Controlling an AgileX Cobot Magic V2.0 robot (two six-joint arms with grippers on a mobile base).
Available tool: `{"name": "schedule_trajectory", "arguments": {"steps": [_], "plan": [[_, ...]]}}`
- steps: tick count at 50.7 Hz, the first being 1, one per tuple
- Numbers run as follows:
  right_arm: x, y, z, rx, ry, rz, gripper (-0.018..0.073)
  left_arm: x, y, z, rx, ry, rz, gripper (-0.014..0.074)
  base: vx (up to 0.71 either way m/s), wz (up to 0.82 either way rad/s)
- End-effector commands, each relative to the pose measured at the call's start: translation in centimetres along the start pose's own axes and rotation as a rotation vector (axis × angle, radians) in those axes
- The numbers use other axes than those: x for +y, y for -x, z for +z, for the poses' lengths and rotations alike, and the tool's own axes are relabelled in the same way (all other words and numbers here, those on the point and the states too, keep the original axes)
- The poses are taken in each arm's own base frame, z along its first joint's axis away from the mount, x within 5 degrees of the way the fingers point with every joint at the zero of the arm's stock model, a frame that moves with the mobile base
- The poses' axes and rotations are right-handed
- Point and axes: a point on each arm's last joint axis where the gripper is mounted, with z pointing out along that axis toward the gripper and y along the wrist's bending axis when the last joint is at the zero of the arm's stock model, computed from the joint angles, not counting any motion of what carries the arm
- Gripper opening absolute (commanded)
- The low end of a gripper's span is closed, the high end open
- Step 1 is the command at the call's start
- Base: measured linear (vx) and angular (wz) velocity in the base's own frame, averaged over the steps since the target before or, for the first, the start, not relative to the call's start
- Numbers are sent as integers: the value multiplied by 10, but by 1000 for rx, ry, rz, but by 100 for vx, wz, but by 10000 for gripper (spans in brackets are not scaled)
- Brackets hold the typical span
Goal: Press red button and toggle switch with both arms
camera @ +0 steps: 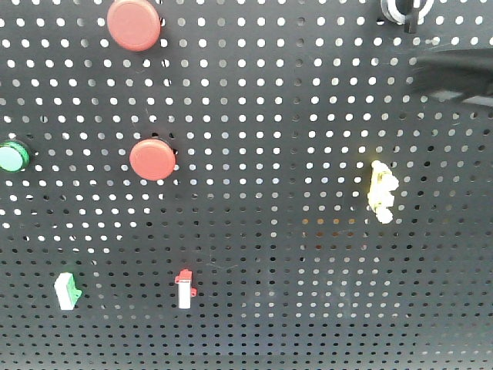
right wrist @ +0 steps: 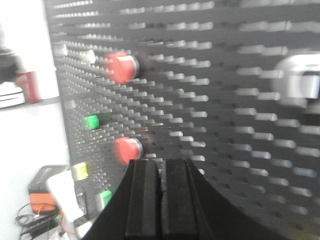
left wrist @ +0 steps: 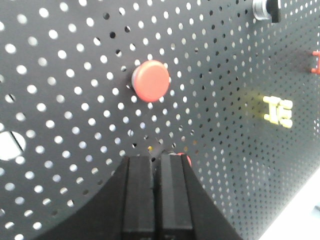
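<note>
Two red buttons are mounted on the black pegboard, an upper one (camera: 134,23) and a lower one (camera: 152,159). The toggle switch (camera: 404,9) sits at the top right edge. A blurred black gripper (camera: 454,73) reaches in from the right, just below the switch. In the left wrist view, my left gripper (left wrist: 156,157) is shut and empty. Its tips partly hide one red button (left wrist: 186,160), and the other red button (left wrist: 151,80) is above. In the blurred right wrist view, my right gripper (right wrist: 161,162) is shut and empty, with the silvery toggle switch (right wrist: 300,82) up to the right.
A green button (camera: 13,156) is at the left edge. A yellow clip (camera: 381,191) is at the right. A white rocker tab with a green tip (camera: 67,290) and one with a red tip (camera: 185,289) sit low on the pegboard (camera: 293,254).
</note>
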Motion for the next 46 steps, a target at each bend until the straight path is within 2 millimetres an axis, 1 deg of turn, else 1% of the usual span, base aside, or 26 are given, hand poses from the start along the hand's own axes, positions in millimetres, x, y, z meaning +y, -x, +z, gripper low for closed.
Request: {"name": "schedule_trajectory", "arguments": {"steps": [1,6,12,16,19,29,33,38,46], "plan": [[-4,13,-4,-57,-117,-38,-3,2,14,-6,-110,31,-19,1,0,0],[-12,4,-1,45,-203,-124,-3,2,14,-6,-108,30,-19,1,0,0],[-21,-7,7,143,-285,-126,-3,2,14,-6,-108,30,-19,1,0,0],[-20,-11,15,168,-290,-127,-3,2,14,-6,-108,30,-19,1,0,0],[-15,-11,21,165,-280,-155,-3,2,14,-6,-108,30,-19,1,0,0],[6,-6,40,105,-226,-225,-3,2,13,-6,-102,27,-19,1,0,0],[11,-3,45,72,-233,-218,-3,2,13,-6,-98,25,-19,1,0,0],[8,5,43,32,-290,-242,-3,2,12,-6,-89,24,-16,1,0,0],[6,21,36,-16,-343,-228,-3,3,10,-5,-71,36,3,1,0,0]]}}
